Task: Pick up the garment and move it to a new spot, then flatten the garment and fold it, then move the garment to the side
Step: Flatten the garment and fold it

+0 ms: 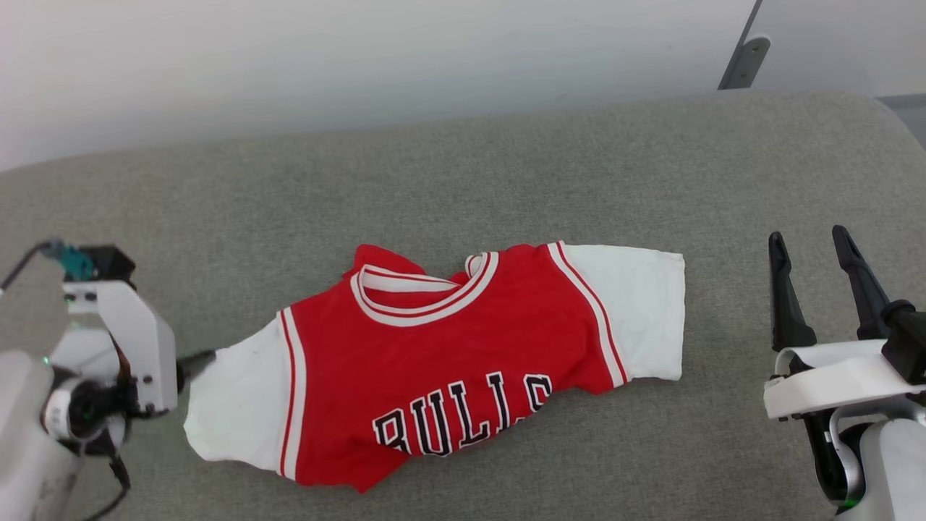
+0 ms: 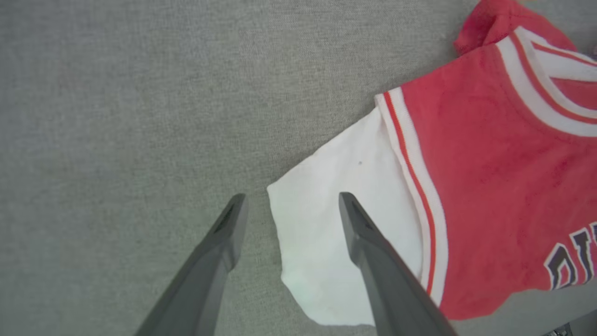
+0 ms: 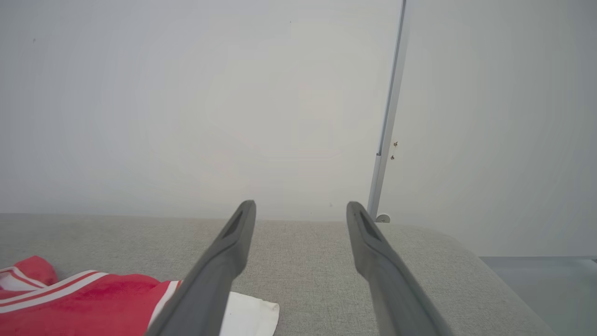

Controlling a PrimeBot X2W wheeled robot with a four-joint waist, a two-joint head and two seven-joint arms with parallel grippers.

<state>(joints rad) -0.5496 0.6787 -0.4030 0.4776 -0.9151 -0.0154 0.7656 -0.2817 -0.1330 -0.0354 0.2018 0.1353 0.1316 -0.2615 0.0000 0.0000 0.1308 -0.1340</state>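
Garment (image 1: 448, 347) lies loose (left hand (image 2: 291, 196) spread).

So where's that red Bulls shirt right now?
The garment lies mid-picture on the grey cushion in the head view, one white sleeve at the open left gripper.

— What's everything resting on?
— From my seat I see a grey fabric cushion (image 1: 506, 166) filling the middle and bottom of the frame, its back edge curving along the top.
— And on it?
— A red shirt (image 1: 448, 340) with white sleeves lies just below centre, front up. Its lower edge is rumpled.
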